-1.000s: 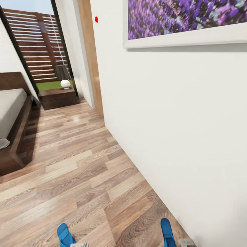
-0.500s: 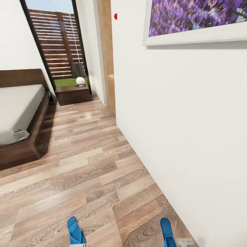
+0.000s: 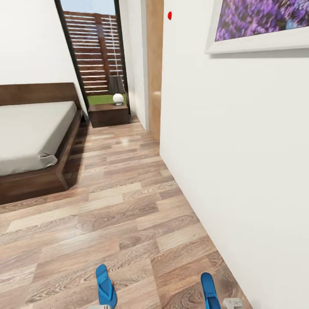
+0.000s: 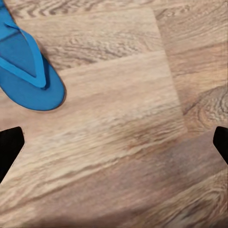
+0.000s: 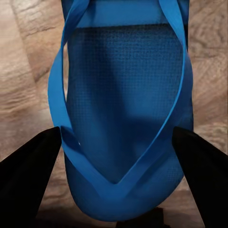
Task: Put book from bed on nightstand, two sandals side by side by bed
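Head view: wood-plank floor (image 3: 128, 206) running toward a tall dark-framed window (image 3: 96, 51) with slatted fence behind. Bed (image 3: 30, 137) with dark frame and pale mattress at the left; nightstand (image 3: 109, 114) beside its headboard end, carrying a lamp (image 3: 117, 92) with a white round base. White wall (image 3: 240, 163) along the right, bearing a purple framed picture (image 3: 262, 23). Two blue sandals at the bottom edge, well apart: left sandal (image 3: 105, 287) out on the open floor, right sandal (image 3: 209, 292) near the wall, a pale bit of gripper just beside it.

Left wrist view: left gripper (image 4: 114, 142) spread wide above bare planks, nothing between its jaws; left sandal (image 4: 26, 71) off to one side, outside the jaws.

Right wrist view: right gripper (image 5: 116, 156) open, dark fingers (image 5: 28, 175) flanking the right sandal (image 5: 126, 109), which lies between them; contact impossible to judge.
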### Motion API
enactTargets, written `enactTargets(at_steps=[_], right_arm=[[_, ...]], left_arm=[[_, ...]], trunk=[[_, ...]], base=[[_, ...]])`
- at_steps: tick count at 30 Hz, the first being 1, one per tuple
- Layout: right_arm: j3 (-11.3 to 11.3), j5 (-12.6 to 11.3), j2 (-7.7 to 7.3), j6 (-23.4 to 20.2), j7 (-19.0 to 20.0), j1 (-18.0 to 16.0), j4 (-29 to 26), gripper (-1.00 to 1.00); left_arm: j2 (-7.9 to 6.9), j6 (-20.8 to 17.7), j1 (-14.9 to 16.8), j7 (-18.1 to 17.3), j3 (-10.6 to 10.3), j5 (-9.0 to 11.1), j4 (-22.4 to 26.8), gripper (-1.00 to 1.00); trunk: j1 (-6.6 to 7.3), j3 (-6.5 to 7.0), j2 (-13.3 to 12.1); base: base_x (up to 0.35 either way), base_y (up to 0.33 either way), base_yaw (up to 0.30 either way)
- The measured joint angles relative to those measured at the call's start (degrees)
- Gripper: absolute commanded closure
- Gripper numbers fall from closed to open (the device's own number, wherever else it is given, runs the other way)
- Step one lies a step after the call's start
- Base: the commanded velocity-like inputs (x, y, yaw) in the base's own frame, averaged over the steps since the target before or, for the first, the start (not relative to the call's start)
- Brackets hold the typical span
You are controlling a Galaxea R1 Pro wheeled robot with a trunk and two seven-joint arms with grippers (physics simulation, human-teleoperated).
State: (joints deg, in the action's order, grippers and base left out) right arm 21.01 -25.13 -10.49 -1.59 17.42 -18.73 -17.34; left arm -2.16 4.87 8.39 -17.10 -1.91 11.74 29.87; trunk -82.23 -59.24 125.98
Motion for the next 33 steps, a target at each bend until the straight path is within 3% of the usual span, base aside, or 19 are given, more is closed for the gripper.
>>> enactTargets(at_steps=[7,33], right_arm=[[0.0,0.0,0.0,0.05,-0.01,0.01,0.0,1.0],[0.0,0.02,0.0,0.08,-0.01,0.01,0.01,1.0]], left_arm=[[0.0,0.01,0.0,0.07,0.0,0.0,-0.01,-1.0],[0.0,0.0,0.0,0.03,-0.05,0.0,0.0,-1.0]], trunk=[[0.02,-0.34,0.0],[-0.01,-1.6,0.0]], base=[[0.234,-0.067,0.241],[0.061,-0.064,0.241]])
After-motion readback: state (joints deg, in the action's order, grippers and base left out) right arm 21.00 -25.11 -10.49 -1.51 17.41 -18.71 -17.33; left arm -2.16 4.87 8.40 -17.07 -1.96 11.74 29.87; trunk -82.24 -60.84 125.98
